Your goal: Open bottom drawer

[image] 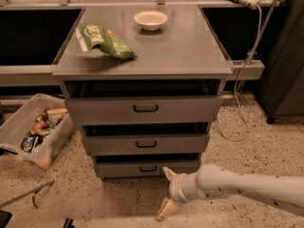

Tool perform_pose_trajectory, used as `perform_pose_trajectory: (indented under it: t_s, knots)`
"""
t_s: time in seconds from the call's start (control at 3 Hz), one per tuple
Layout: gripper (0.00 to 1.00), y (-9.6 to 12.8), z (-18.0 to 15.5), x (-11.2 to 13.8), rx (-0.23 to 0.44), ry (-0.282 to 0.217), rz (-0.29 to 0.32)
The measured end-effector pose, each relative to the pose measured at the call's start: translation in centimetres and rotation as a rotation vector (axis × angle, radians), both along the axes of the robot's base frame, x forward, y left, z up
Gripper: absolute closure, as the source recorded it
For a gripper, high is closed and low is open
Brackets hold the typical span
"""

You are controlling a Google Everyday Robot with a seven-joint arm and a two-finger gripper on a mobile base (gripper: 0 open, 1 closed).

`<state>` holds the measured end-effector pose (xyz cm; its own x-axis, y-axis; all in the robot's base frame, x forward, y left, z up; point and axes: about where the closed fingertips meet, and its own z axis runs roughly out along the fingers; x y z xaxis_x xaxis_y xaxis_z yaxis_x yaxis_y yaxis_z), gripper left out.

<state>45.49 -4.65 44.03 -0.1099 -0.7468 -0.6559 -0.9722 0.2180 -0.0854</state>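
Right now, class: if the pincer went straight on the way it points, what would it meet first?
Probably the front of the bottom drawer. The open pincer points left, low beside that front, with its upper finger overlapping it. Depth is unclear, so it might instead pass over the floor.

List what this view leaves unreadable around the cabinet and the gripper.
All in the camera view:
1. Inside of the bottom drawer: dark, hidden behind its own front.
2. Whether the gripper, low by that drawer's right end, touches it: depth unreadable.
3. The arm, far end: cut off by the right edge.
4. Labels inside the plastic bin: too small.
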Motion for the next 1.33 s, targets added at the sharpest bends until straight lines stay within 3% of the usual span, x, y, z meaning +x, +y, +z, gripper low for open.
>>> perform_pose_trajectory:
  t_s: [0.33, 0.67, 1.33]
  knots:
    - [0.0, 1.0, -7.9, 0.9, 0.013, -0.011, -0.047]
    - [0.0, 0.8, -16.3, 1.3, -0.016, 0.03, -0.123]
    - [0.0, 0.3, -17.9, 2.7, -0.015, 0.0, -0.136]
